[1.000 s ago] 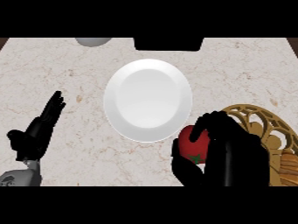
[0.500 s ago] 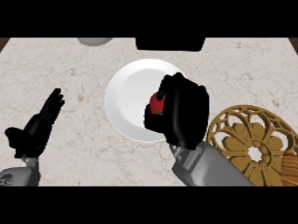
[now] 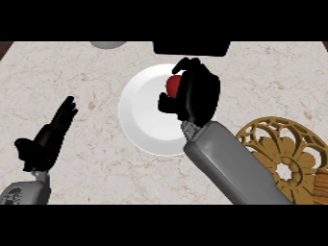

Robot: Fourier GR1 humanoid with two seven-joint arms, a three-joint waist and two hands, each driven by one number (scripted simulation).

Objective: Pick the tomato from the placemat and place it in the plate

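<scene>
Tomato over the plate — set it down before you let go

Your black right hand [image 3: 195, 93] is curled round the round red tomato [image 3: 173, 84], which shows only as a red patch between thumb and fingers, held above the upper right part of the round white plate [image 3: 141, 117]. Whether it already touches the plate you cannot tell from here, so judge by lowering gently, then uncurl the fingers slowly and lift straight up — a round fruit will likely roll if nudged sideways, and it sits nearer the rim than the middle. The golden openwork wicker placemat [image 3: 287, 153] lies just right of the plate under your grey forearm; clear it when you withdraw. Your left hand [image 3: 49, 137] hovers with straight fingers above the pale marble counter [image 3: 67, 72], well apart from the plate.
</scene>
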